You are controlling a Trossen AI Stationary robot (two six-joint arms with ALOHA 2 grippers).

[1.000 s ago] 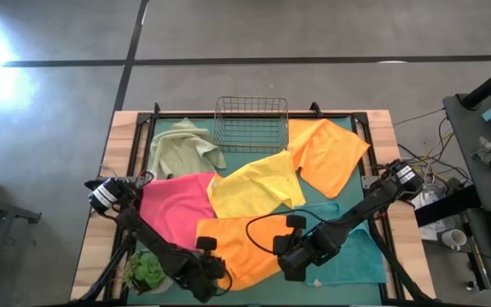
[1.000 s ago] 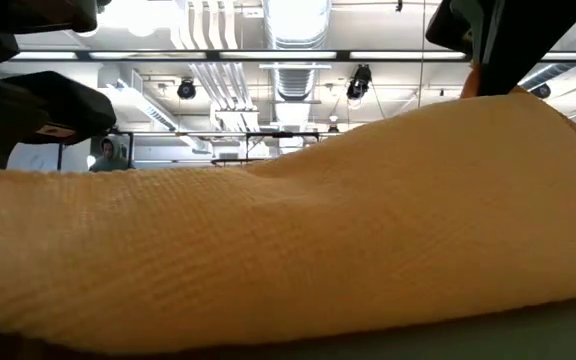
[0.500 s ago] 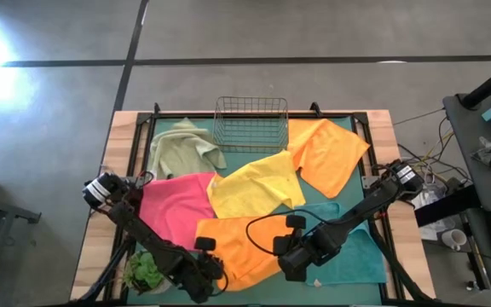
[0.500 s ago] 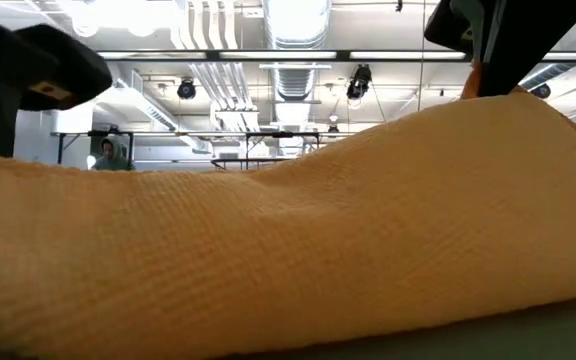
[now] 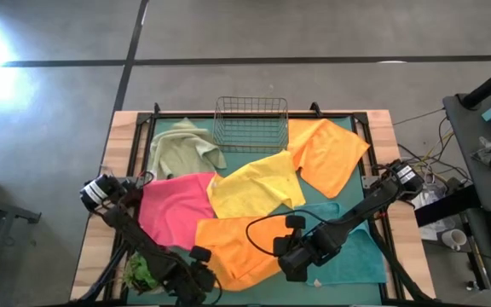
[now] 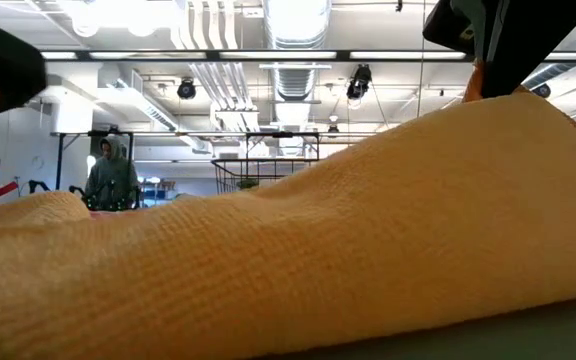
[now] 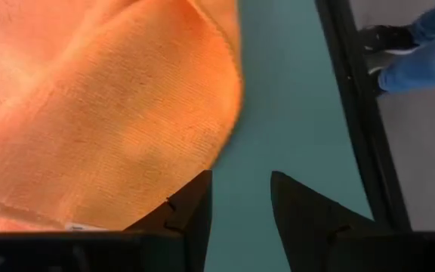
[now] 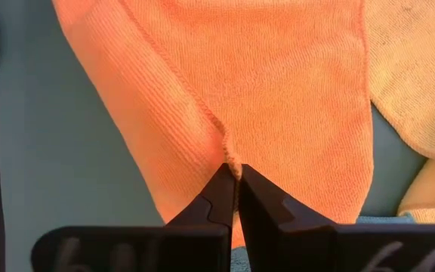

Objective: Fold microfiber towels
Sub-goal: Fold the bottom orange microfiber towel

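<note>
An orange towel (image 5: 237, 243) lies near the table's front, in front of the pink towel (image 5: 173, 205) and the yellow towel (image 5: 258, 183). My right gripper (image 8: 236, 185) is shut on it at its near right part, where the cloth rises in the low view (image 6: 488, 120). My left gripper (image 7: 240, 200) stands open just off the towel's near left corner (image 7: 202, 128), with only the green mat (image 7: 293, 113) between its fingers. My right gripper pinches a raised ridge of the orange towel along its hemmed edge (image 8: 226, 155) between its two fingertips. It comes from above. The cloth is drawn up to the fingers there (image 6: 483, 85) and slopes down to the left, with the rest on the table.
A second orange towel (image 5: 326, 153), a sage towel (image 5: 181, 147) and a wire basket (image 5: 251, 124) are at the back, a teal towel (image 5: 361, 251) at the near right. A leafy green thing (image 5: 143, 269) sits by the left arm. A person (image 6: 111, 170) stands beyond the table.
My left gripper has drawn off a little toward the table's front edge. The orange towel's left part has sunk lower in the low view, while its right part stays raised at my right gripper.
</note>
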